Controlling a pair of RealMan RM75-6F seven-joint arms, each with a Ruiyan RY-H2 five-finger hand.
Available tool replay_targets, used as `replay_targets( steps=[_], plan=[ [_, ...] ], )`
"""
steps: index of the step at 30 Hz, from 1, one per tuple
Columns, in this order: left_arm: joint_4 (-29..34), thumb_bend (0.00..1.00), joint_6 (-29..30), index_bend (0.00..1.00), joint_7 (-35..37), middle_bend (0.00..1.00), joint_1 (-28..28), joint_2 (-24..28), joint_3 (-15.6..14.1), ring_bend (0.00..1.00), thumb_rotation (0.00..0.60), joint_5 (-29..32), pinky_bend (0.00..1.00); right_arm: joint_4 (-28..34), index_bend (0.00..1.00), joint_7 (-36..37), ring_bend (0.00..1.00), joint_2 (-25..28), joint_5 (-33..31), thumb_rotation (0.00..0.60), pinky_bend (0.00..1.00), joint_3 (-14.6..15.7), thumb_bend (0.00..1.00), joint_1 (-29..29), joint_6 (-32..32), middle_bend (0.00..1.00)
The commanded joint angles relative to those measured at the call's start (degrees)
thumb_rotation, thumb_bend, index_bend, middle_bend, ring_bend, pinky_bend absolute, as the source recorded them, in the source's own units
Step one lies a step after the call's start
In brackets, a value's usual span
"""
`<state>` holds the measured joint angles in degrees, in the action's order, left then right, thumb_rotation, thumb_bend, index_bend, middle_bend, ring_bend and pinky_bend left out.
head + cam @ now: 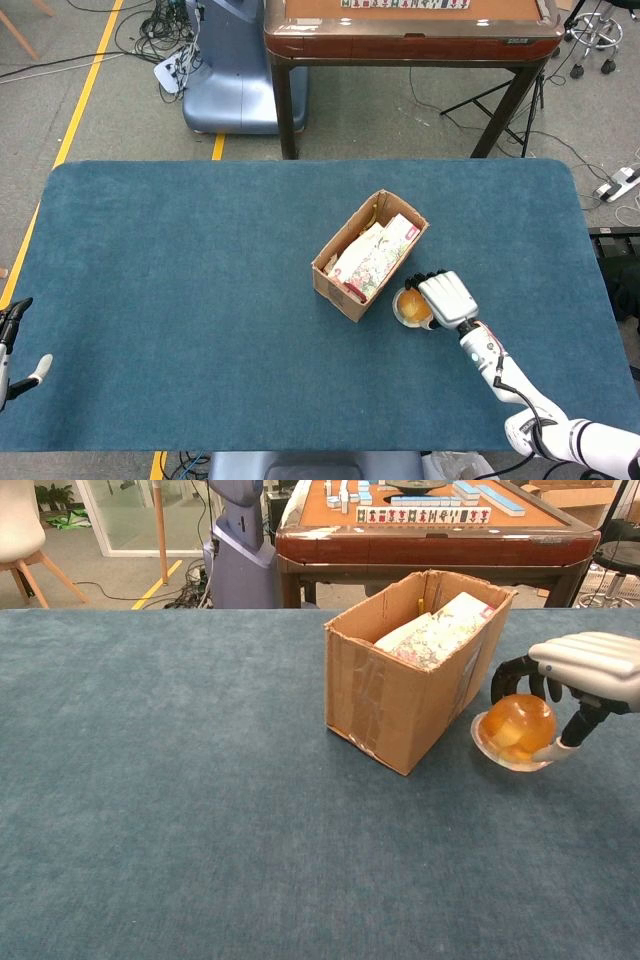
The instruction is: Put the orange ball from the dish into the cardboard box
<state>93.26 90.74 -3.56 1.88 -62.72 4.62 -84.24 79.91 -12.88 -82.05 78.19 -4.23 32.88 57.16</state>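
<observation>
The orange ball sits in a small pale dish, just right of the open cardboard box. My right hand curls over the ball from the right, with dark fingers behind it and the thumb at the dish's near rim. Ball and dish look raised a little off the cloth and tilted. In the head view the ball shows beside the right hand, at the box's near right corner. My left hand hangs open at the table's left edge.
The box holds printed packets that fill much of it. The blue cloth table spreads wide to the left. Beyond its far edge stand a mahjong table and a grey robot base.
</observation>
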Motion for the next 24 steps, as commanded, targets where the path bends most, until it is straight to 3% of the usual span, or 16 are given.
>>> replay_targets(
  steps=[1,7,11,18,24],
  plan=[
    [0.0,0.25,0.0,0.11,-0.1,0.17,0.0,0.0,-0.1,0.17,0.6,-0.2,0.42,4.8,0.5,-0.3,0.46,3.2,3.6,0.6,0.47,0.1,0.12,-1.3,4.8,0.51],
    [0.0,0.25,-0.1,0.11,-0.7,0.17,0.1,-0.3,-0.3,0.17,0.6,-0.5,0.42,12.3,0.5,-3.1,0.46,7.4,8.6,0.6,0.47,-0.6,0.12,-2.6,11.4,0.51],
    [0.0,0.25,-0.3,0.11,-0.7,0.17,0.1,-0.3,-0.3,0.17,0.6,-0.4,0.42,14.8,0.5,-6.5,0.46,7.9,8.8,0.6,0.47,-3.3,0.12,-2.3,14.2,0.51],
    [0.2,0.25,-0.2,0.11,-0.3,0.17,0.0,-0.1,-0.2,0.17,0.6,-0.4,0.42,15.0,0.5,-10.1,0.46,7.2,4.5,0.6,0.47,-8.9,0.12,1.5,12.0,0.51],
    [0.2,0.25,-0.3,0.11,-0.4,0.18,0.1,0.0,-0.3,0.17,0.6,-0.4,0.42,12.2,0.5,-11.6,0.46,4.1,1.0,0.6,0.47,-11.9,0.12,4.9,9.9,0.51]
  ],
)
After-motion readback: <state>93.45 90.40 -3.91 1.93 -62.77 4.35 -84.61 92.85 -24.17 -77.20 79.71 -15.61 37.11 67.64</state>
